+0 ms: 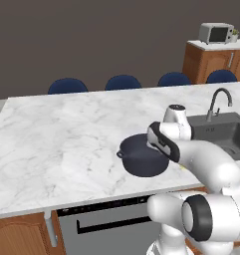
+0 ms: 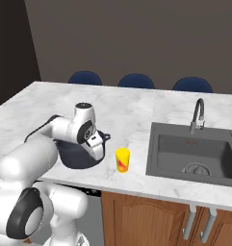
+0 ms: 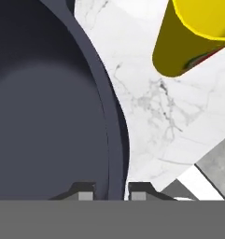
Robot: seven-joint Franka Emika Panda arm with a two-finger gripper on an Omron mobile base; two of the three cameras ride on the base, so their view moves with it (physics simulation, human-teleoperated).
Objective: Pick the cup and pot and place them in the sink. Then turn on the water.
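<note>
The dark navy pot (image 1: 139,160) stands on the marble counter near its front edge. My gripper (image 3: 112,193) reaches down onto its right rim. In the hand view one fingertip sits inside the pot (image 3: 48,116) wall and the other outside, pressed close on the rim. The yellow cup (image 2: 122,160) with its red mark stands upright on the counter just right of the pot (image 2: 71,154), between it and the sink (image 2: 190,144). The cup (image 3: 193,42) is apart from the fingers. No water comes from the gooseneck faucet (image 2: 198,115).
The counter's front edge (image 2: 136,185) runs close by the pot and cup. Blue chairs (image 1: 122,82) line the far side of the island. A microwave (image 1: 216,33) sits on a back cabinet. A dishwasher front (image 1: 106,226) is below the counter.
</note>
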